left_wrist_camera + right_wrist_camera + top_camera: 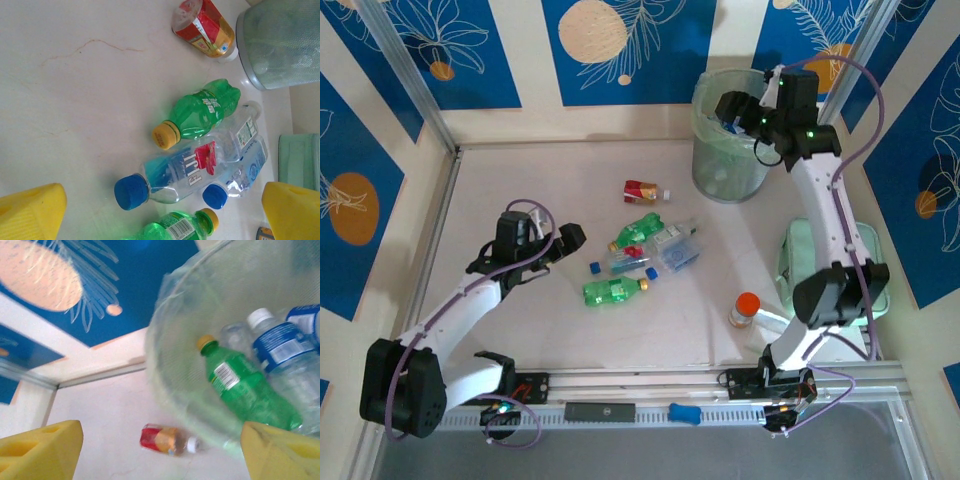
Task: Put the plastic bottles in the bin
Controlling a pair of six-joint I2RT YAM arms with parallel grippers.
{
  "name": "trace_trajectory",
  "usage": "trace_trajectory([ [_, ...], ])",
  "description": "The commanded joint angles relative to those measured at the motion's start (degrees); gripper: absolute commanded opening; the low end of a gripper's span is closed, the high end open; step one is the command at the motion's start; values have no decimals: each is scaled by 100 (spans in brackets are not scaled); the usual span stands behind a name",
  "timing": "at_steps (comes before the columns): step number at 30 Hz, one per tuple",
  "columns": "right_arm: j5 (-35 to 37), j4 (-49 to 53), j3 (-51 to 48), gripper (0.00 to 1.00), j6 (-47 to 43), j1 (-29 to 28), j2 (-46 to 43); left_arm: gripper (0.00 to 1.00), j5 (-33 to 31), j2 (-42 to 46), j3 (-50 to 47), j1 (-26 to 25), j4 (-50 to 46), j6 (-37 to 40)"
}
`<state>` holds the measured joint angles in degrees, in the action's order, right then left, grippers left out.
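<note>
Tabletop [520,190], two green bottles [614,290], one bin [728,175]

Orange-capped container [746,310] stands just beside the mint-green tray [790,262]; blue-patterned walls [640,50] behind.

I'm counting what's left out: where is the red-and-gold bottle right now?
In the top external view the red-and-gold bottle lies on its side on the table, just left of the bin and beyond the green bottle.
</note>
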<state>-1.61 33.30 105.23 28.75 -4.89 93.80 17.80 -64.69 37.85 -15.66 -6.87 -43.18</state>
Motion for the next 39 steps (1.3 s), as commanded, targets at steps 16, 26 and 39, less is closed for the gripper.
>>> trace_trajectory([
  [16, -498, -2529, -4067, 94, 1051, -1280, -1876, 100, -224, -852, -67, -1356, -102, 305],
  [26, -562, -2644, -4241, 98, 1017, -1533, -1769, 100, -1043, -1249, 390, -2194, -1020, 1092],
  [39, -529, -2609, -4340, 98, 1035, -1446, -1759, 100, -1359, -1614, 598, -2956, -1596, 1410],
])
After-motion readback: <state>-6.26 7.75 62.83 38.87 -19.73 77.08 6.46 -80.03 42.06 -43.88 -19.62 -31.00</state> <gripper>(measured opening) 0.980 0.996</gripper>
